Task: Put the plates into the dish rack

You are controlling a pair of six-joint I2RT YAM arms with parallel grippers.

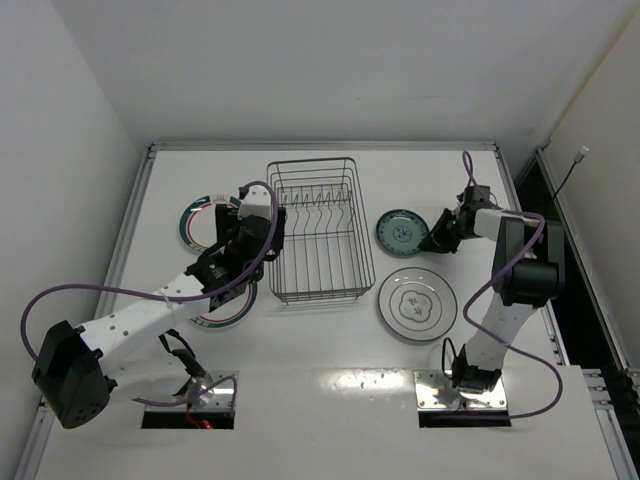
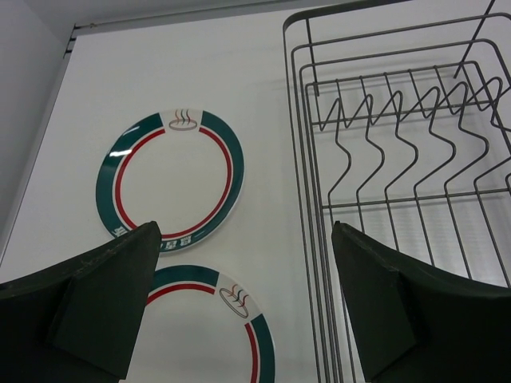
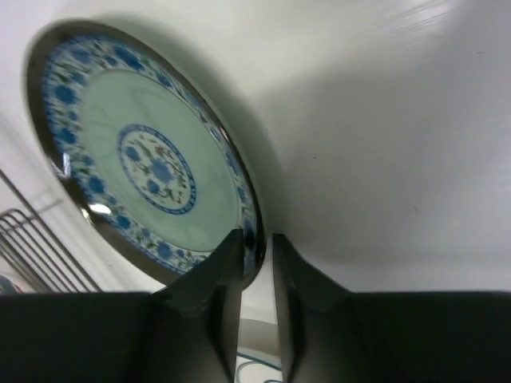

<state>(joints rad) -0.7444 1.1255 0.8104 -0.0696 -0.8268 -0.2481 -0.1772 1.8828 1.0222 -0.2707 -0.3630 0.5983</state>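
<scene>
R gripper (image 3: pixel 257 235) narrow, pinching rim of teal plate (image 3: pixel 144 152). L gripper (image 2: pixel 245 231) wide, empty, above green-banded plates (image 2: pixel 170 175) on desk (image 2: pixel 263 104), beside dish rack (image 2: pixel 399 120).

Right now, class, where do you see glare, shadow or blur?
Right wrist: teal plate casts a dark shadow on the table; rim glints. Left wrist: sharp, slight glare on the far banded plate. Top external: even light.

White matte table (image 1: pixel 330 350), pale metal rail (image 1: pixel 320 146) along far edge. Plain white walls left (image 1: pixel 50 150), back (image 1: pixel 330 60), right (image 1: pixel 605 110). Dark gap (image 1: pixel 585 290) past right edge, thin black cable (image 1: pixel 568 172) there. Soft, even light.
</scene>
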